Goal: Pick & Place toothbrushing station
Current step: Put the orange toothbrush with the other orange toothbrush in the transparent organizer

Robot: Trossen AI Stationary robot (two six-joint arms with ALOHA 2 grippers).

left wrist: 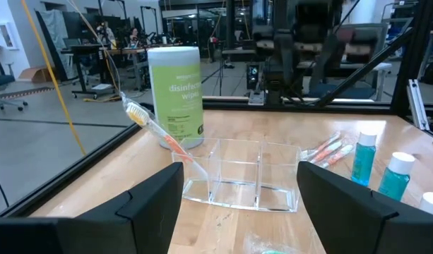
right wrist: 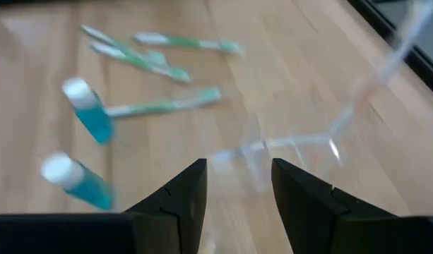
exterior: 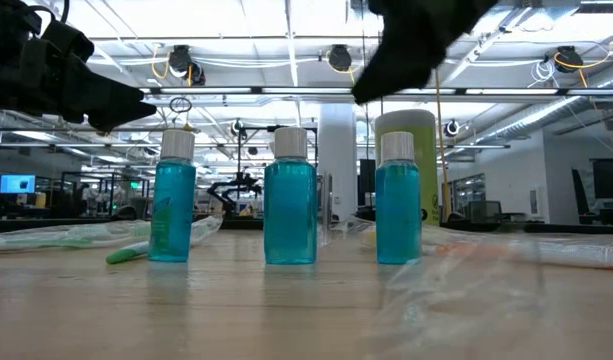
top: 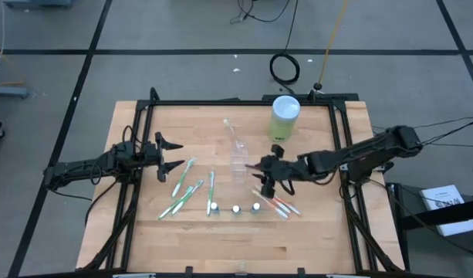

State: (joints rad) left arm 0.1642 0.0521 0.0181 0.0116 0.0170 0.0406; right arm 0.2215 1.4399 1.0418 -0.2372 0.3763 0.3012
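Note:
A clear plastic organizer (top: 238,160) with compartments stands mid-table. One orange-white toothbrush (left wrist: 158,132) stands slanted with its lower end in the organizer's end compartment and its head up. Several green-white toothbrushes (top: 187,187) lie flat to the left. Orange-white ones (top: 276,203) lie flat to the right. Three small blue bottles with white caps (exterior: 290,200) stand in a row near the front. My left gripper (top: 180,154) is open and empty, left of the organizer. My right gripper (top: 255,176) is open and empty above the table, just right of the organizer (right wrist: 273,152).
A lime-green wipes canister (top: 285,116) with a white lid stands behind the organizer at the far side. A black frame (top: 244,102) runs round the wooden table. Bare wood lies along the near edge in front of the bottles.

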